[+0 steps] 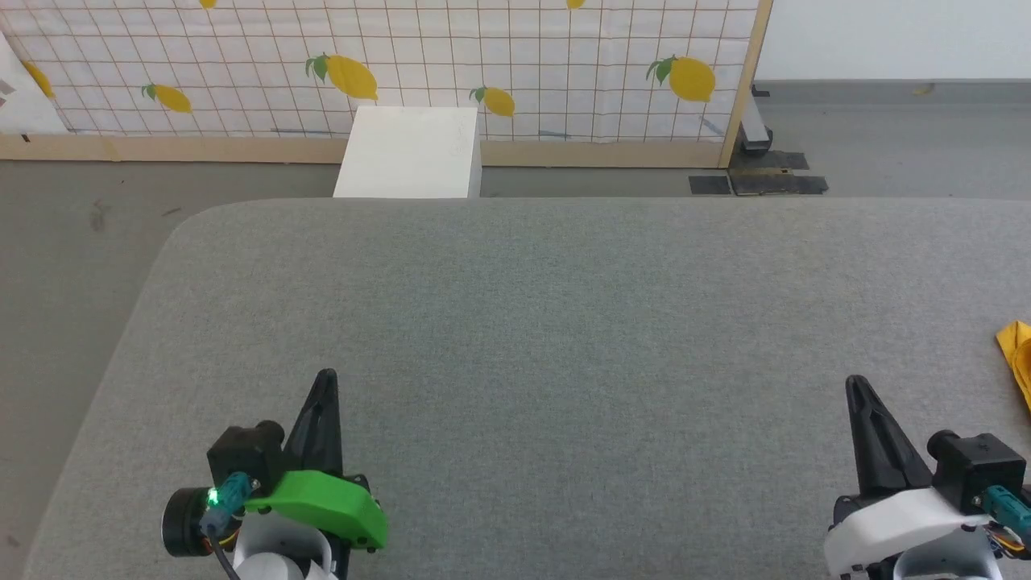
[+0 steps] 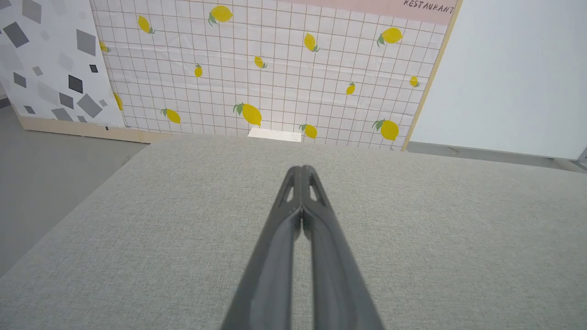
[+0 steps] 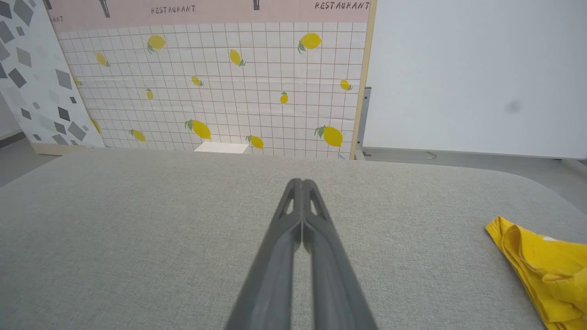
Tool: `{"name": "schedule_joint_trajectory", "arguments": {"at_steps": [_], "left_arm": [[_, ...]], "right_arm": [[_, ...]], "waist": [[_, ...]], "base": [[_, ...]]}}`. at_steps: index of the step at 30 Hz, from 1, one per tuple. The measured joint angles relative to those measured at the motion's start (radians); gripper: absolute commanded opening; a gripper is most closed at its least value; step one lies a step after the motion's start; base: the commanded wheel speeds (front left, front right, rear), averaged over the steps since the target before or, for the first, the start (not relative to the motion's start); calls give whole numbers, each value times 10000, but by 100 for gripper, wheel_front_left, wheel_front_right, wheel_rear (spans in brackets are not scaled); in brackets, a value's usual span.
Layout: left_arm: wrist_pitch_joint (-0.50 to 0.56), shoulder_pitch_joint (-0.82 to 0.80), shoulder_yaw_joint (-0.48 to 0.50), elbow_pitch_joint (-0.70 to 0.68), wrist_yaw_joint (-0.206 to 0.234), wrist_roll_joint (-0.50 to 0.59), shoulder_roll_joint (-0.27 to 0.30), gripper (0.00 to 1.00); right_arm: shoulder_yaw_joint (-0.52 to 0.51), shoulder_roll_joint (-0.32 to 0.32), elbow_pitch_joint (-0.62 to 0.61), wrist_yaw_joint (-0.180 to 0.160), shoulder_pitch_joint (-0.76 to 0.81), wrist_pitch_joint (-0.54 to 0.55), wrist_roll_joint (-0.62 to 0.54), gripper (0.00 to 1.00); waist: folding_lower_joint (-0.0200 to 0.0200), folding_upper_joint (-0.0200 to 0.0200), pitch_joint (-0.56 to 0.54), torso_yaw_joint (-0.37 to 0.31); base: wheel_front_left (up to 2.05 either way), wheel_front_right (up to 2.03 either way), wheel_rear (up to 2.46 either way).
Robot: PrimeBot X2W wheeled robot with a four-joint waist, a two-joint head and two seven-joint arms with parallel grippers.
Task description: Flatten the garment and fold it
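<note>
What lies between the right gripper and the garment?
Only bare grey tabletop lies between the right gripper and the garment, seen in the right wrist view.

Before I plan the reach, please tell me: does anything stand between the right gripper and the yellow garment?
Nothing visible does. The right gripper, shut and empty, has only bare grey surface between it and the garment, which lies bunched to its right. Part of the garment is cut off by the picture's edge.
</note>
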Motion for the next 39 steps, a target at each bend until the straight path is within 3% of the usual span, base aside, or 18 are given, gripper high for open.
{"name": "schedule_joint_trajectory", "arguments": {"at_steps": [39], "left_arm": [[794,120,267,-686,46,920,0,0]], "right_arm": [[424,2,73,0,-263,309,-244,0]], "waist": [[0,0,96,-10]], "base": [[0,0,0]]}}
